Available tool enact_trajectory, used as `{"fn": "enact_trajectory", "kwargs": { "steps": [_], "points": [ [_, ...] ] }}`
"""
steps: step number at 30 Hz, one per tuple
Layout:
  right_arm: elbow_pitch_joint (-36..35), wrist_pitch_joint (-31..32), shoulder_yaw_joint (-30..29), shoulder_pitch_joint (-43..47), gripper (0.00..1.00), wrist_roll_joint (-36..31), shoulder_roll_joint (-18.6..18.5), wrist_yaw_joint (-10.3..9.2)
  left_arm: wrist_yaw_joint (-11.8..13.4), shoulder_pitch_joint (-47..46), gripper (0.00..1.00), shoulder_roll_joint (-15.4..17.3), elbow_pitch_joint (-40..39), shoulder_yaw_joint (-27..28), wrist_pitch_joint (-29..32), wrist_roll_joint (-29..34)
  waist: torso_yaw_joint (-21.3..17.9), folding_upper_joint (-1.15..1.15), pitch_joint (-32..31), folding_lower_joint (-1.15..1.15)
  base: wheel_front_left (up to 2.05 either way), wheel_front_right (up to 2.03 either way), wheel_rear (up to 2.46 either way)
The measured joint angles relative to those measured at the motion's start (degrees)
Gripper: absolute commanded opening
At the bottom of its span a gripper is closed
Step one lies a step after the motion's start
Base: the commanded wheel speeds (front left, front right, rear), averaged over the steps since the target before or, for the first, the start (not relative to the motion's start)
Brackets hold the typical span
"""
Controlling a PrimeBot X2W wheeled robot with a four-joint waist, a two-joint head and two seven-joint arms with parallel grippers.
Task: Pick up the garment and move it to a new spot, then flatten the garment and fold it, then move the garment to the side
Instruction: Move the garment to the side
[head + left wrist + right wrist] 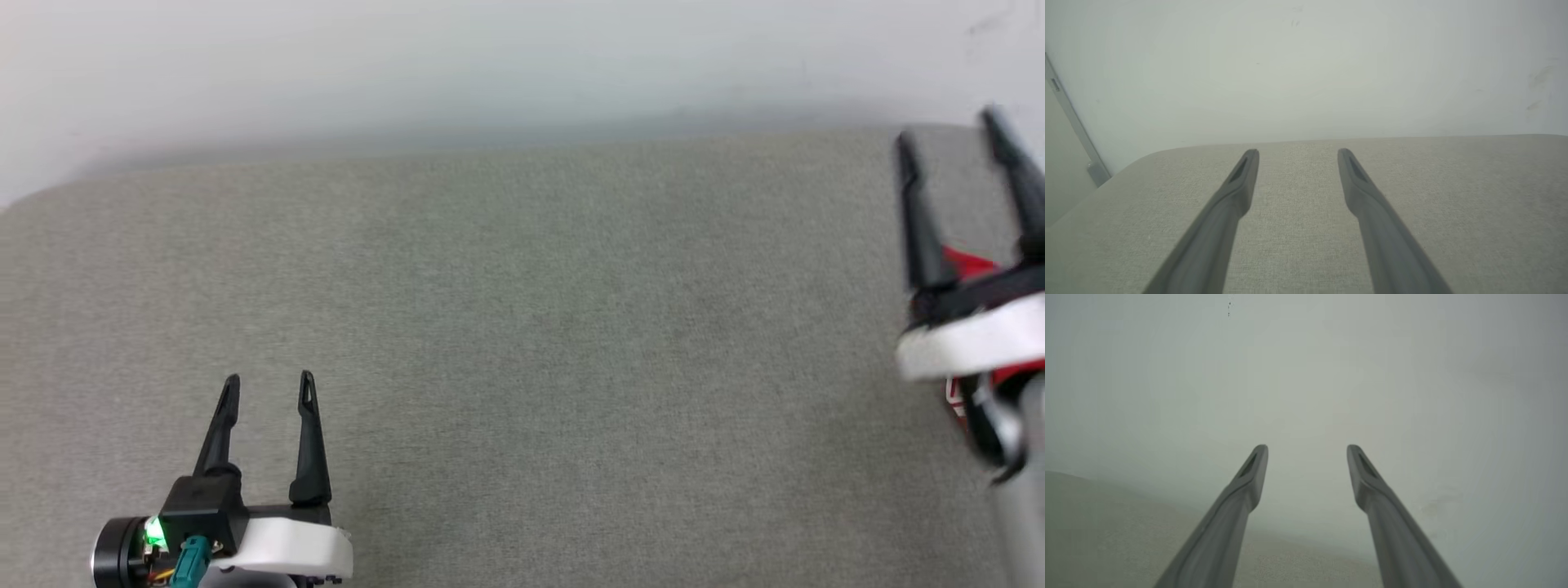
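A wide, flat surface [522, 343] covered in plain grey-beige woven fabric, rounded at its far corner, meets a bare pale wall [522, 57], with a thin metal strip [1069, 118] slanting down beside it.

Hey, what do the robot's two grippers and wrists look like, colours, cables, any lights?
The left gripper has two long, dark, tapering fingers with a slot near each tip, on a black block and a white shell. Its round black wrist carries a green light, a teal plug and orange wires. The right gripper has the same dark fingers, black mount and white shell.
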Motion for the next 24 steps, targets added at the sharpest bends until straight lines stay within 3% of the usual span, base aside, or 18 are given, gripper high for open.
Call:
{"fn": "enact_trajectory", "kwargs": {
  "steps": [6,13,24],
  "points": [
    [-1.6,0.0,0.0,9.5,1.00,-0.7,6.6,0.01,-0.1,1.9,1.00,-0.3,1.3,0.4,0.0,-0.2,1.6,0.00,-3.0,0.00,0.00,0.00,0.00],
    [-1.3,0.0,-1.1,19.4,1.00,-1.0,11.7,0.01,-0.3,3.6,1.00,-0.6,2.7,0.7,0.0,-0.6,1.8,0.00,-5.3,0.00,0.00,0.00,0.00],
    [-4.4,0.0,-3.8,28.2,1.00,-1.3,14.2,0.00,-1.3,4.8,1.00,-1.0,4.4,0.6,0.0,-2.0,0.9,0.00,-7.1,0.01,0.00,0.00,0.00]
  ]
}}
